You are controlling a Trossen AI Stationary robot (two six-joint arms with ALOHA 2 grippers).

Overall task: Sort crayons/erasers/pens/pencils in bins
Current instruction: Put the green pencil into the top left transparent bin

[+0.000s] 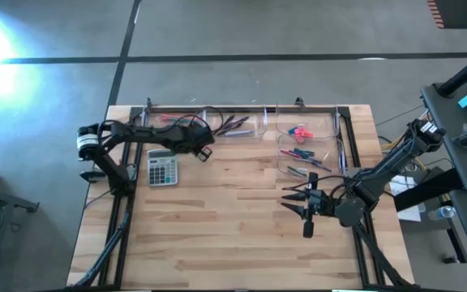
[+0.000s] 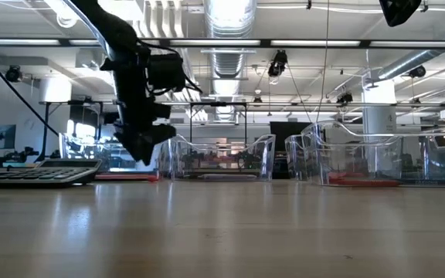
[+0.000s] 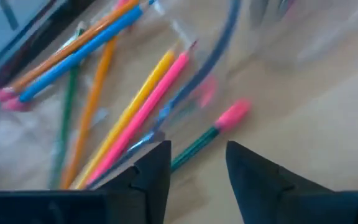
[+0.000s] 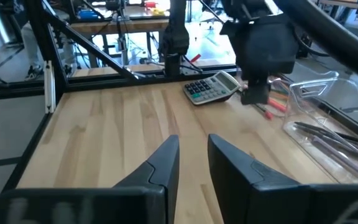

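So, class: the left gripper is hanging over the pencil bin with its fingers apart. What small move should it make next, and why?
Probably lower the left gripper and close it on the pencil below. Its fingers are apart with nothing between them, and a green pencil with a pink end lies just below, seemingly outside the bin wall.

Two matte black jointed arms, looped black cables, white-banded left base, wedge-shaped dark fingers [image 3: 253, 177]

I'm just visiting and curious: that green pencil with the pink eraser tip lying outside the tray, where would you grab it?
Grip the green pencil mid-shaft, coming straight down from above with the fingers across its length. It lies flat on the wood beside the bin, so only its thin sides offer a hold; the left end effector hangs right above it.
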